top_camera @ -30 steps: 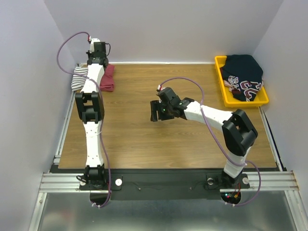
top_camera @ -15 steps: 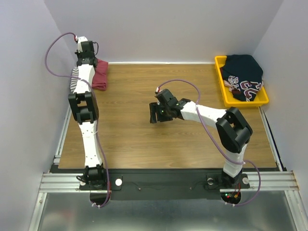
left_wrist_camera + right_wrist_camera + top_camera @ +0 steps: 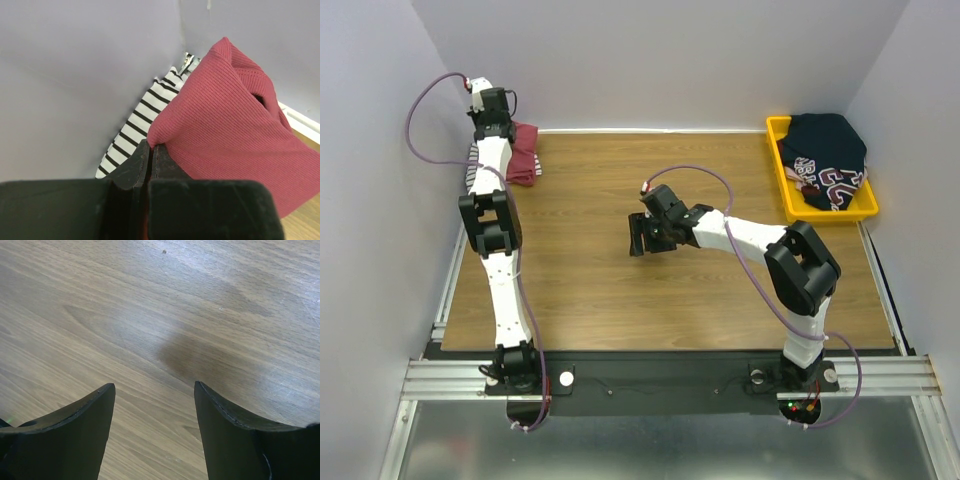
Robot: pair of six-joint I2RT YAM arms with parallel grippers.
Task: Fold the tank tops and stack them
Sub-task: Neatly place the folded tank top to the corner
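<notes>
The maroon red tank top (image 3: pixel 525 153) is bunched at the table's far left corner; in the left wrist view it (image 3: pixel 230 135) fills the right side. The striped white tank top (image 3: pixel 472 168) lies under and left of it against the wall, also in the left wrist view (image 3: pixel 135 127). My left gripper (image 3: pixel 151 146) is shut on an edge of the maroon top, in the top view (image 3: pixel 500 130) near the corner. My right gripper (image 3: pixel 638 237) is open and empty over bare wood at mid table, with nothing between its fingers (image 3: pixel 155 390).
A yellow bin (image 3: pixel 782 170) with dark printed clothes (image 3: pixel 828 155) stands at the far right. Grey walls close in the table on the left, back and right. A metal rail runs along the left edge (image 3: pixel 448 290).
My left gripper has carried the maroon top left and back, onto the striped top in the corner. My right gripper has lowered slightly and stays open.
</notes>
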